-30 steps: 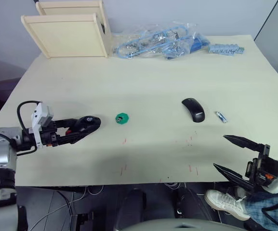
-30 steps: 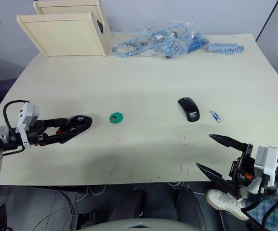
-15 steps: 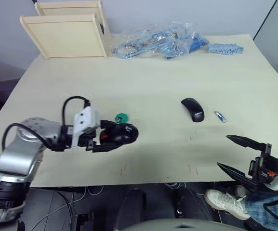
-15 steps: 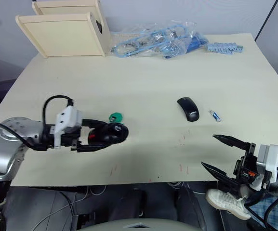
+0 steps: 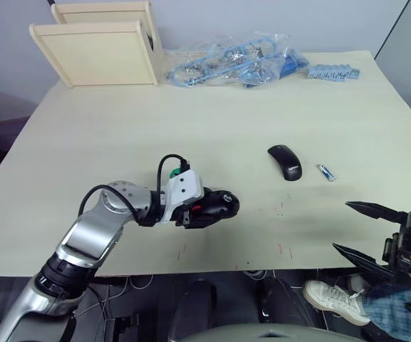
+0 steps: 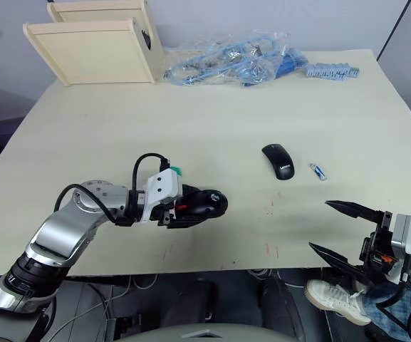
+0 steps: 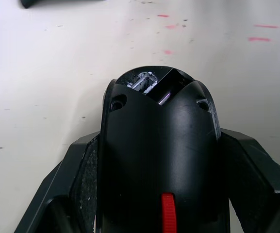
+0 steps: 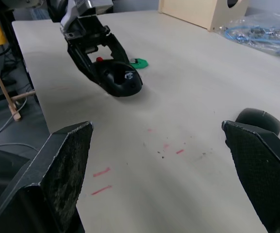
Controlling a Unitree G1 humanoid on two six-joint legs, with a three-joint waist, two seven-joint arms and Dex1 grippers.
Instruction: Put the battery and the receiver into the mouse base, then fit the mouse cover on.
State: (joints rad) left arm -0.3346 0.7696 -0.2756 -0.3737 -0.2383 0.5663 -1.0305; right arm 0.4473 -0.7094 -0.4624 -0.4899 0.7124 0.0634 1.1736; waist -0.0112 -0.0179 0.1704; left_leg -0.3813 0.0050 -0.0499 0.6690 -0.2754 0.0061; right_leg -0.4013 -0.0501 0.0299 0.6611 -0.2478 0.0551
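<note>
The left gripper (image 5: 223,206) holds the mouse base (image 7: 158,145) in its jaws at lower centre of the frame, low over the tabletop (image 5: 212,121), open compartment facing away from the wrist, presumably to bring it toward the loose parts. The right gripper (image 5: 362,228) hangs at lower right, jaws wide and empty, likely ready to pick. Count: one base; one cover (image 5: 285,162) right of centre; one battery (image 5: 326,172) just beside it; one green disc (image 8: 139,63) near the base. Receiver: cannot tell.
</note>
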